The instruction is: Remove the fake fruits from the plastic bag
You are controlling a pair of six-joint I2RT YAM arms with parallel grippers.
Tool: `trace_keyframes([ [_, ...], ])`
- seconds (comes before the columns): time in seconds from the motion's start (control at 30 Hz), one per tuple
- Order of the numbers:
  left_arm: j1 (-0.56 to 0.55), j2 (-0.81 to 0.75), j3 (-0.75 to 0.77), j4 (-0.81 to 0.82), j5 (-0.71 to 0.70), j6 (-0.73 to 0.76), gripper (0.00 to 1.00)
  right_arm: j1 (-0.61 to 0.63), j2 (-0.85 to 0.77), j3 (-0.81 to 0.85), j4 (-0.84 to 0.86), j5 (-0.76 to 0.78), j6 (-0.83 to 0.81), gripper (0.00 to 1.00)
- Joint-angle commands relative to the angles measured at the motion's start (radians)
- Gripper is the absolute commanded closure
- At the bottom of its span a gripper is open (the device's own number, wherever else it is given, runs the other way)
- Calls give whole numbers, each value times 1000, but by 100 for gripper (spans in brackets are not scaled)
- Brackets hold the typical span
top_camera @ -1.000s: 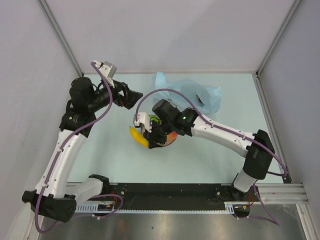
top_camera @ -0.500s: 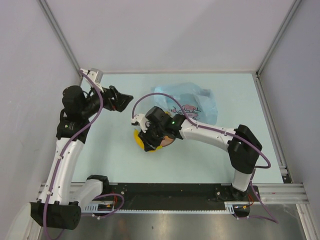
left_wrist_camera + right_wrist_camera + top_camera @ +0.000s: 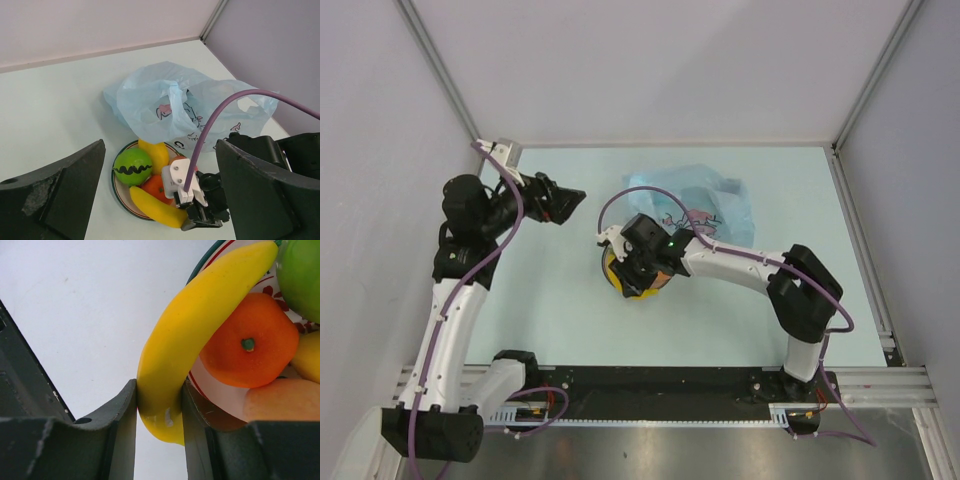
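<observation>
Both arms have shifted over the last second, so I'll work from the big things down. On the pale green table (image 3: 550,300), the plastic bag (image 3: 698,205) was bunched high at the back a moment ago. It now lies slacker and flatter, a thin blue crumpled film with pink cartoon figures and dark lettering. I see no fruit shape inside it, though its folds hide part of the interior.

My left gripper (image 3: 568,202) has drawn back to the left, well apart from the bag, jaws spread wide with nothing between them. My right gripper (image 3: 159,405) has drawn in over the plate (image 3: 218,399), which sits just in front of the bag. Its fingers are clamped on the lower end of the banana (image 3: 200,325).

That banana curves across the rim, its gripped end outside the plate. Next to it lie the orange (image 3: 247,342), the green fruit (image 3: 132,167) with its dark zigzag, a second yellow piece (image 3: 156,152) and a peach-coloured one (image 3: 280,400), all glossy.

I judge the unloading nearly done, with this banana only needing release.
</observation>
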Motion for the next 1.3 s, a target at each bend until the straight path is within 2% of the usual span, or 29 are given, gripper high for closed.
trace_keyframes([
  [0.0,11,8,-1,48,24,-14,3,3,17,3,46,2,0,89],
  [0.33,12,22,-30,82,42,-43,3,1,45,5,58,19,-31,86],
  [0.43,12,28,-36,91,42,-48,4,-7,53,5,57,39,-35,82],
  [0.57,12,32,-39,100,45,-54,4,-19,65,5,55,48,-34,67],
  [1.03,12,34,-60,126,61,-78,4,-2,65,8,66,44,-44,48],
  [1.17,12,31,-64,128,62,-81,4,29,65,23,63,41,-109,50],
  [1.27,11,29,-64,132,62,-84,4,45,73,35,64,64,-159,57],
])
